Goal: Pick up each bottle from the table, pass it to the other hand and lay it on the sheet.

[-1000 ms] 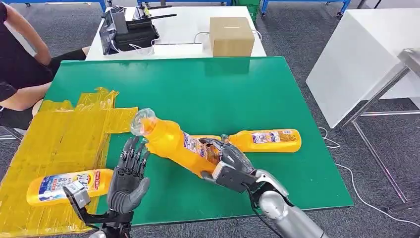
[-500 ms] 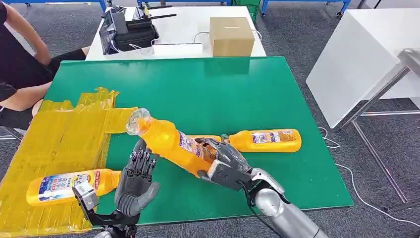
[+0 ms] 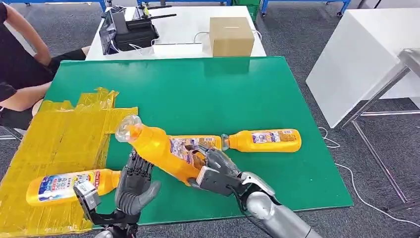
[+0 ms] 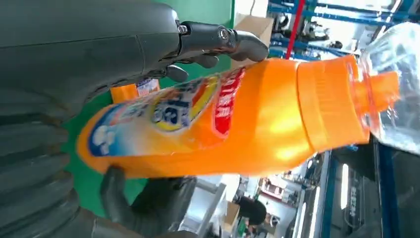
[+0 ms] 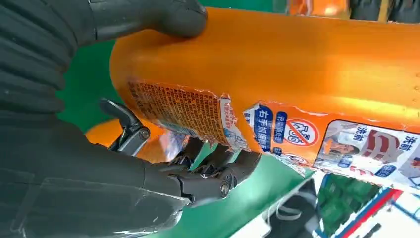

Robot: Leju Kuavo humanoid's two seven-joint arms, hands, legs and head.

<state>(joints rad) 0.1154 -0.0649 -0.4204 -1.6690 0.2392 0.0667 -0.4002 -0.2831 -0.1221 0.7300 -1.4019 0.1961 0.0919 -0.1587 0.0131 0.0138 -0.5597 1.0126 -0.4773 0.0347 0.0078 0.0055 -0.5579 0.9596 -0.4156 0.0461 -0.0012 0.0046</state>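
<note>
Held bottle: an orange bottle (image 3: 161, 148) with a clear cap was seen lifted off the green table (image 3: 277, 99), tilted, cap end raised toward the yellow sheet (image 3: 59, 134).
Handling: the body was judged to be stiff, smooth plastic, likely slippery where bare and probably full enough to be weighty; the torn paper label (image 5: 188, 111) was thought to offer slightly better purchase.
Where to hold: the thick lower body was judged the safest place for a hold, the narrow neck below the cap being left free.
Right hand: the right hand (image 3: 214, 168) was wrapped around the base end of the bottle, thumb on one side and fingers (image 5: 213, 171) curled under the other.
Left hand: the left hand (image 3: 134, 181) was held spread, fingers apart, just under the cap end of the bottle; whether contact had been made could not be told, and nothing was gripped.
Other bottles: a second bottle (image 3: 67, 184) lay flat on the sheet; a third bottle (image 3: 265, 140) lay on the table, and part of a fourth bottle (image 3: 195, 142) was seen behind the held one.
Beyond: a cardboard box (image 3: 231, 35) stood on a white table, and a seated person (image 3: 20, 69) was near the sheet.
</note>
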